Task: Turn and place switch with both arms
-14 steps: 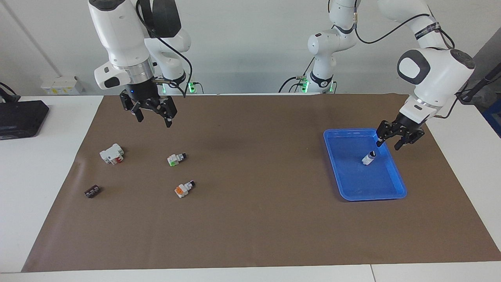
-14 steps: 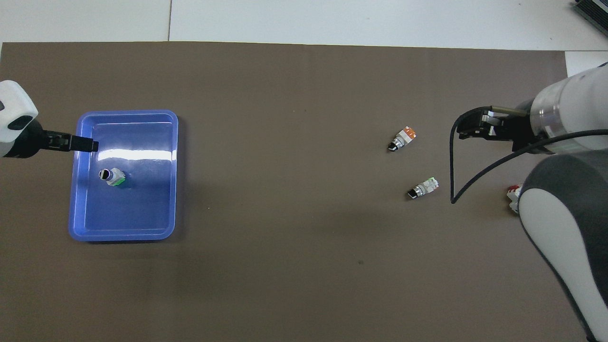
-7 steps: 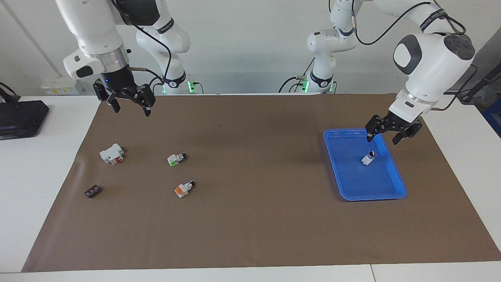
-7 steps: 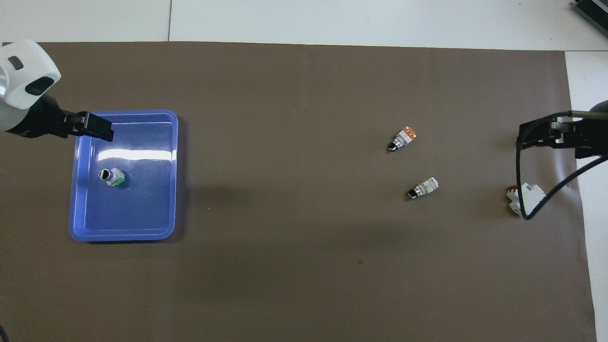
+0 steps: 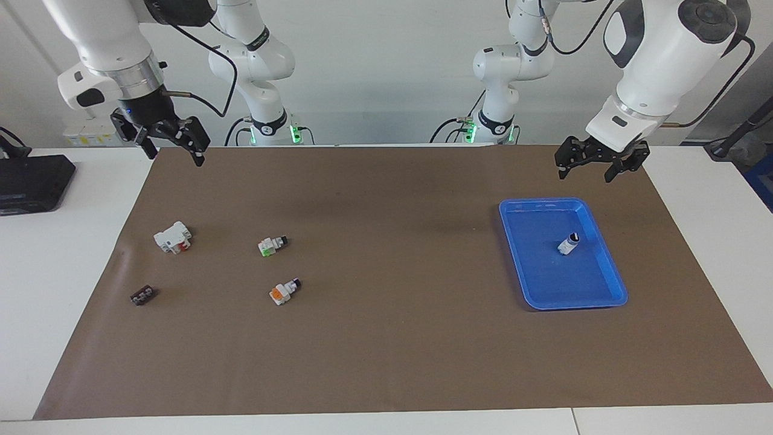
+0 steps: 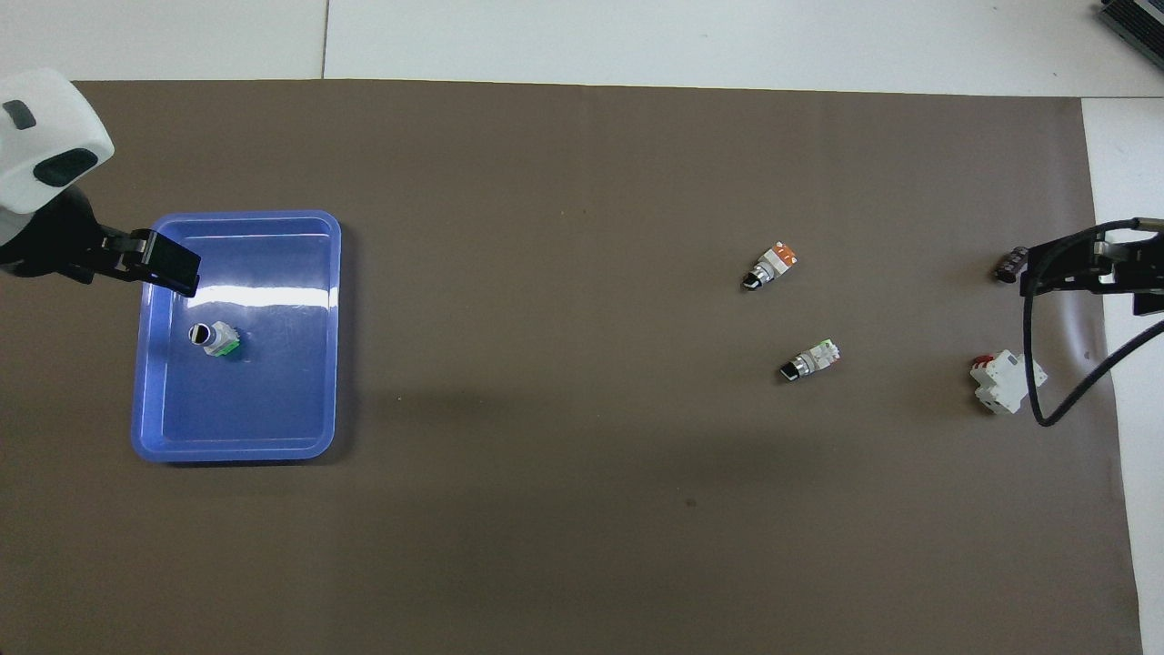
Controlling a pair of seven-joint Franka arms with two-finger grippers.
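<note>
The left gripper point(image 5: 583, 168), released and empty, hangs over the blue plastic tray. The right gripper point(image 5: 171, 152), also spread, waits above its mat corner. In the tray stands one small white switch with a green patch point(image 5: 568, 243), tilted, black end toward one o'clock in the facing view. A like green-patched switch point(image 5: 272, 244) lies on the mat, black end toward two o'clock.

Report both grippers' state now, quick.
Left gripper: open, holding nothing, up over the blue tray.
Right gripper: open, holding nothing, up over the mat's edge.
</note>
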